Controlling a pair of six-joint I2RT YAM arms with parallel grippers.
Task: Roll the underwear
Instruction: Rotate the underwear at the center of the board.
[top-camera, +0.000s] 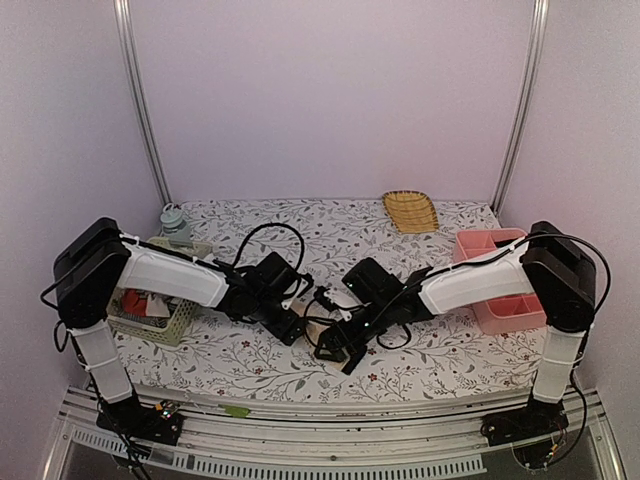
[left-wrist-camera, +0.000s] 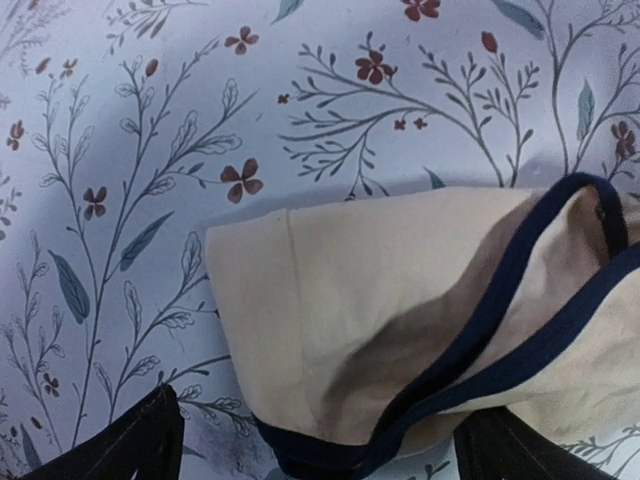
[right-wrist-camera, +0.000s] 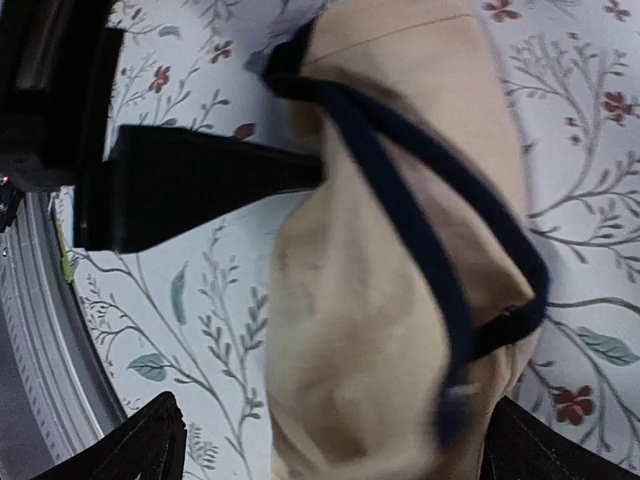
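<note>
Beige underwear with dark edging (left-wrist-camera: 380, 300) lies partly folded on the floral tablecloth. In the left wrist view its folded corner sits between my left gripper's (left-wrist-camera: 320, 455) spread fingertips (left-wrist-camera: 150, 445), which do not pinch it. In the right wrist view the same underwear (right-wrist-camera: 380, 300) is bunched and blurred between my right gripper's (right-wrist-camera: 330, 450) wide-apart fingertips (right-wrist-camera: 140, 445). One black finger of the left gripper (right-wrist-camera: 200, 185) reaches its far end there. In the top view both grippers, left (top-camera: 300, 322) and right (top-camera: 335, 350), meet at the table's middle front and hide the cloth.
A green basket (top-camera: 185, 318) with red and white cloth stands at the left. A pink divided bin (top-camera: 478, 243) stands at the right. A yellow woven tray (top-camera: 410, 211) and a pale green bottle (top-camera: 175, 224) are at the back. The table's front rail (right-wrist-camera: 40, 330) is close.
</note>
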